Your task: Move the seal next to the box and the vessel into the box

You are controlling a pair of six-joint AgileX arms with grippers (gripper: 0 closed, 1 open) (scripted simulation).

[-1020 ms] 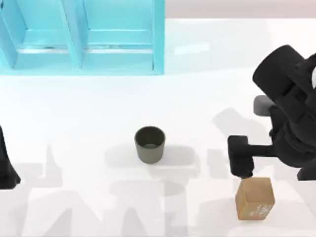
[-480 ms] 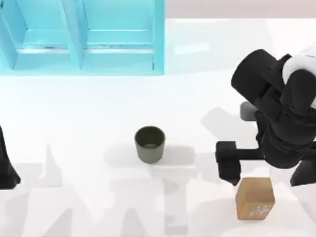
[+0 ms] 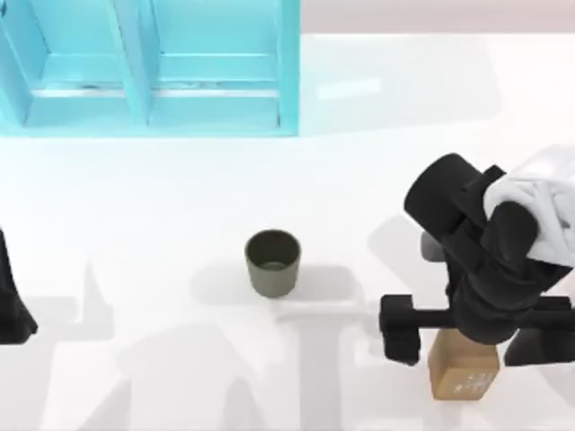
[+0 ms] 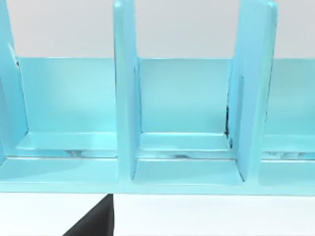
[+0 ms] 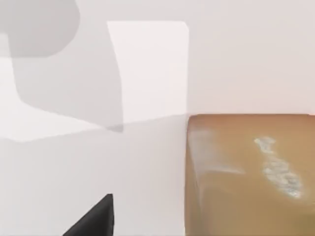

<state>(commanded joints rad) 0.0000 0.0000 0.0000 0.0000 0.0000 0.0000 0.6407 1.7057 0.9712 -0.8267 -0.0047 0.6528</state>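
Note:
The seal (image 3: 464, 377), a tan-brown block with a faint white mark, rests near the table's front right. My right gripper (image 3: 465, 352) hangs over its rear part, open, with one finger to the seal's left and the other to its right, partly covering it. In the right wrist view the seal (image 5: 248, 177) looms close beside a dark fingertip (image 5: 96, 219). The vessel (image 3: 272, 262), a dark olive cup, stands upright mid-table, apart from both arms. The blue box (image 3: 287, 81) with its compartments sits at the back left. My left arm (image 3: 13, 301) is parked at the left edge.
The left wrist view faces the blue box's dividers (image 4: 125, 98) and its compartments. White tabletop stretches between the vessel and the box, and between the vessel and the seal.
My right arm has swung left and toward the table's front, bringing its open gripper from behind the seal to over it. Seal, vessel and left arm have not moved.

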